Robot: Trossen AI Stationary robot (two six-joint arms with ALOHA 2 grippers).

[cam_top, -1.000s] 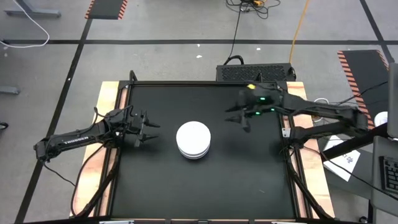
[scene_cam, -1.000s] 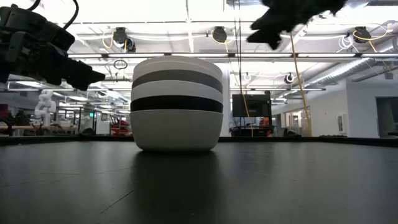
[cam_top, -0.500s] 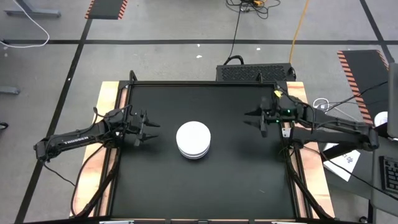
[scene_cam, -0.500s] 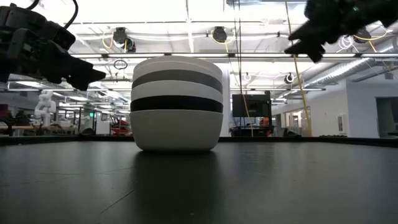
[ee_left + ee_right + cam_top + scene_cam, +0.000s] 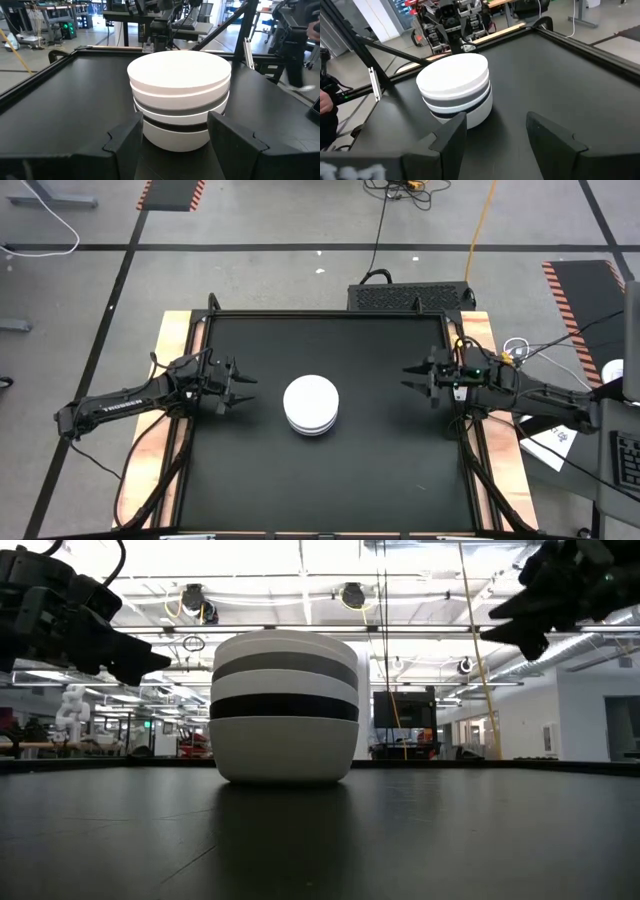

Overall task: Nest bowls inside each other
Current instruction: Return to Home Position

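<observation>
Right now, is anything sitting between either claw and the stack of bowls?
Nothing visible. Only bare black table lies between the stack of bowls, in the middle, and each claw. The left claw hovers open at the left side, and the right claw hovers open near the right edge.

Stacked bowls (image 5: 284,705) mostly hidden inside each other
</observation>
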